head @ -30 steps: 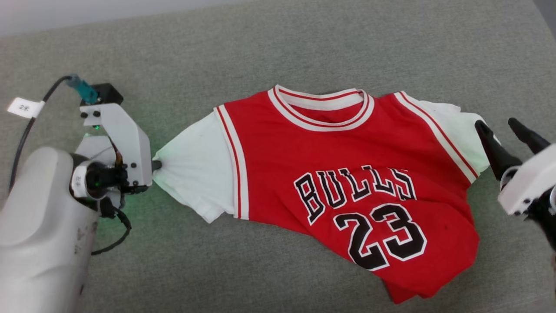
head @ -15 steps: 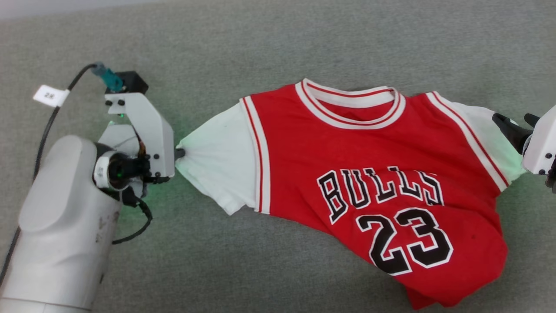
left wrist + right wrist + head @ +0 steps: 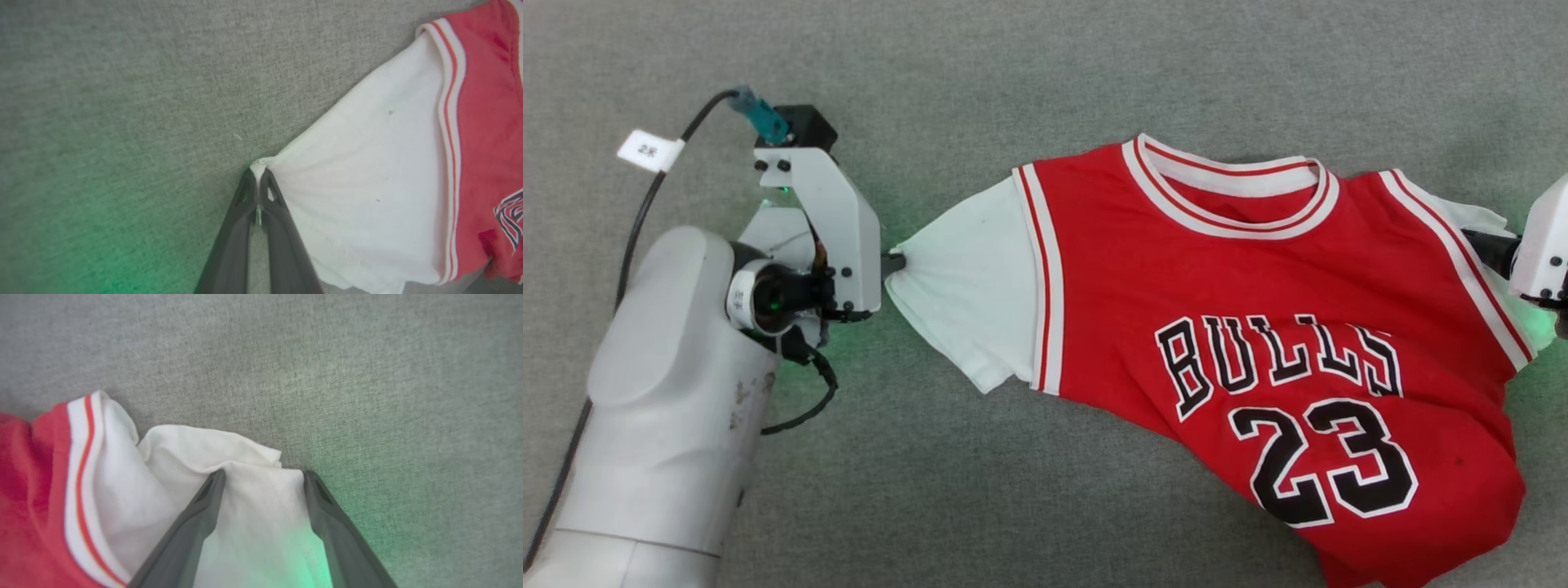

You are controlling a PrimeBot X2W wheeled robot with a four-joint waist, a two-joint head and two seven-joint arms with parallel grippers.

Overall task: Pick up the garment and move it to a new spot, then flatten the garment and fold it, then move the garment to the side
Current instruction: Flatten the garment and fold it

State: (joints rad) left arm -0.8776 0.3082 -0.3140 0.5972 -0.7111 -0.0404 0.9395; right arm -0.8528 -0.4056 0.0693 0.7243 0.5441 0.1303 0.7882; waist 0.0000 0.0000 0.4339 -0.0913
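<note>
Moved: right claw [image 3: 264,473] brought over right sleeve [image 3: 261,531], fingers apart astride it, presumably for gripping | left claw [image 3: 257,171] clamped on left sleeve [image 3: 367,183] tip, jersey [image 3: 1258,269] still bunched lower down

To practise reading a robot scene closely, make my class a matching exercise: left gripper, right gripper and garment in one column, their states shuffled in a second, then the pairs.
1. left gripper
2. right gripper
3. garment

A. open, astride white sleeve cloth
B. lies front up, lettering showing
C. shut, pinching a white sleeve tip

Pairs: 1-C, 2-A, 3-B
</note>
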